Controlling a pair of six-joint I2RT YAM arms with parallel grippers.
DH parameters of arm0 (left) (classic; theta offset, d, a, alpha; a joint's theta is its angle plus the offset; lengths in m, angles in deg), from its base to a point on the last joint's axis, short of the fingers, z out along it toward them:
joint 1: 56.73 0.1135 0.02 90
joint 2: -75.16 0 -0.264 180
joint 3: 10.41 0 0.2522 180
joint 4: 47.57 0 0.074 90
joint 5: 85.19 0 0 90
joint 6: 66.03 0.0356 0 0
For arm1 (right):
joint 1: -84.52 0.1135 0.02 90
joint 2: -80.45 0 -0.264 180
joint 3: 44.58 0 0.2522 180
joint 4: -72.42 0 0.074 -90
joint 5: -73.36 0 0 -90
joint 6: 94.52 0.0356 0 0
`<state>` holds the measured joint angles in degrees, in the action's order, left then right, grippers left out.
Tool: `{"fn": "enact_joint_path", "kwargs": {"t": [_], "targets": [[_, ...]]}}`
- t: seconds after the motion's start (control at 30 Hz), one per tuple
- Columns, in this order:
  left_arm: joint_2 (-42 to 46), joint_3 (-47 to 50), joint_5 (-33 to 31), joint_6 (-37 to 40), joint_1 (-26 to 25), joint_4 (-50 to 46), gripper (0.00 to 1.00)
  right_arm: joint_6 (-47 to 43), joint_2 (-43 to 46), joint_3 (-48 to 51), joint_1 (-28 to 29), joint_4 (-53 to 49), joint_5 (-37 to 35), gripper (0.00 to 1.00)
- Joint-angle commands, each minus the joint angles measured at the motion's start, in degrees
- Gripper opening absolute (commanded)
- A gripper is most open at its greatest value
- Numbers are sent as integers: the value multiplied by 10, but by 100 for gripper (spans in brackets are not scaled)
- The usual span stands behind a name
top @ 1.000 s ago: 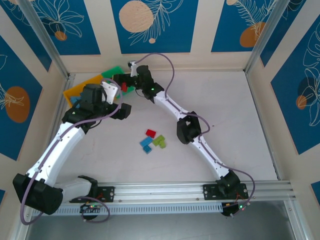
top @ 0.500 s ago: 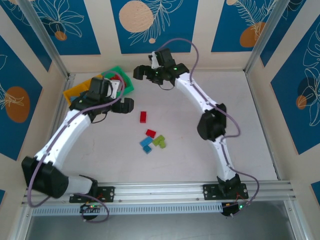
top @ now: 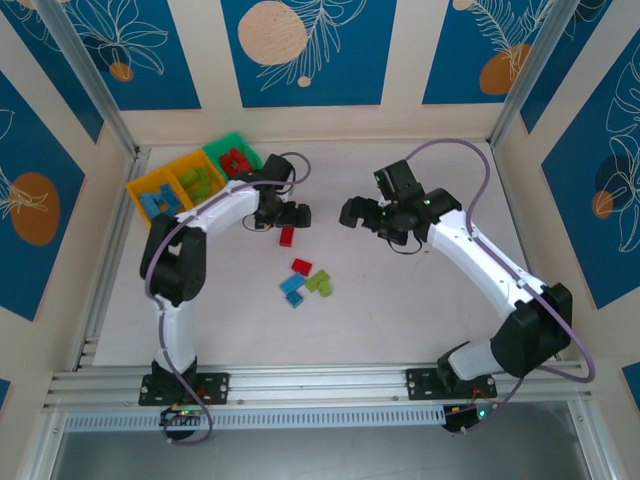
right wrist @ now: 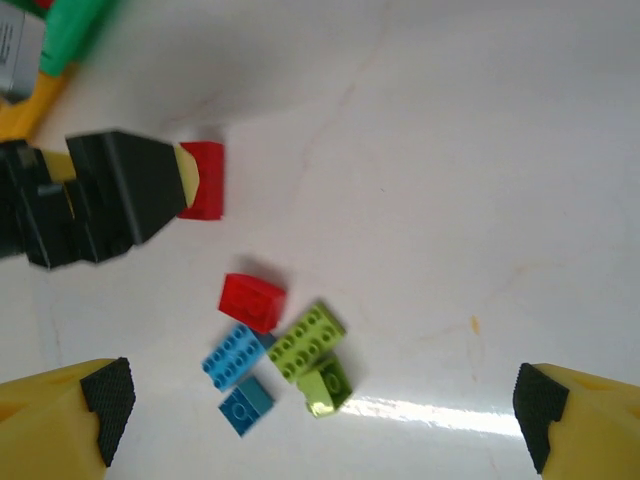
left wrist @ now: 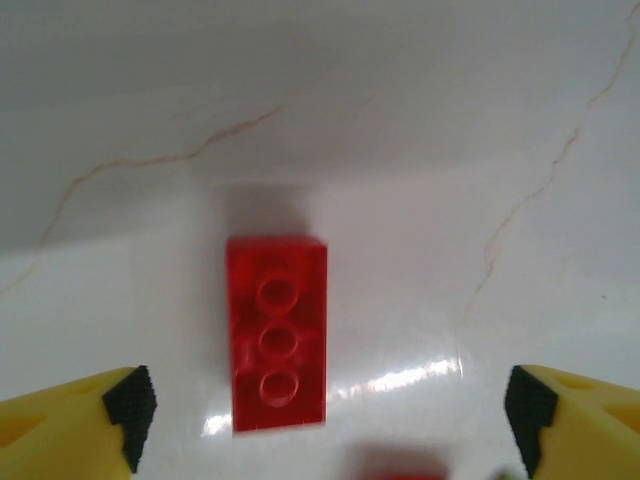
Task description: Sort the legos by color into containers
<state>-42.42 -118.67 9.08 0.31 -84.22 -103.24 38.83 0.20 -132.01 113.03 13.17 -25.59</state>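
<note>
Bright, even light from overhead. The worktop (top: 450, 200) gleams, with glare streaks low in both wrist views. The red brick (left wrist: 277, 333) casts a soft shadow on its far side. The bins (right wrist: 75, 25) blur at the right wrist view's top-left corner.

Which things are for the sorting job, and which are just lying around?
For the job:
- lone red brick, with the open left gripper over it
- loose pile of red, blue and green bricks
- three joined bins

Just there:
- blue patterned wall panels
- metal rail

white table (top: 380, 320), blue leaf-print walls (top: 340, 70); alu rail (top: 330, 381)
</note>
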Motion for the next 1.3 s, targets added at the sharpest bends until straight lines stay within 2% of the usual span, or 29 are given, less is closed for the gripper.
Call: {"fn": "enact_joint_path", "kwargs": {"t": [0.0, 0.1, 0.2, 0.33, 0.47, 0.63, 0.8, 0.93, 1.0, 1.1, 1.13, 1.27], "targets": [[-49, -45, -33, 20, -1, -55, 84, 16, 24, 13, -4, -11, -5, 100], [-68, -49, -51, 31, -1, -60, 75, 10, 26, 10, -6, -19, -5, 99], [-74, -51, -41, 44, -1, -60, 62, 8, 22, 6, -8, -17, -3, 100], [-55, -48, -40, 45, 2, -57, 37, 7, 9, -19, -8, -24, 8, 100], [-24, -73, -25, 45, 24, -63, 28, 10, 8, -32, -8, -19, 9, 100], [-10, -162, -46, 61, 76, -76, 28, 16, 14, -30, -7, -13, 10, 100], [-92, -318, -74, 62, 145, -99, 30, 18, 17, -24, -7, -13, 7, 100], [-165, -426, -89, 60, 177, -99, 33, 16, 21, -26, -7, -19, -4, 100], [-200, -482, -83, 62, 187, -100, 42, 14, 22, -27, -7, -19, -5, 100], [-227, -534, -80, 74, 194, -99, 67, 12, 26, -30, -5, -20, -5, 99], [-226, -537, -79, 79, 194, -98, 71, 11, 27, -31, -5, -20, -5, 99], [-183, -515, -43, 69, 192, -122, 73, 12, 30, -27, -3, -20, -10, 100]]}}
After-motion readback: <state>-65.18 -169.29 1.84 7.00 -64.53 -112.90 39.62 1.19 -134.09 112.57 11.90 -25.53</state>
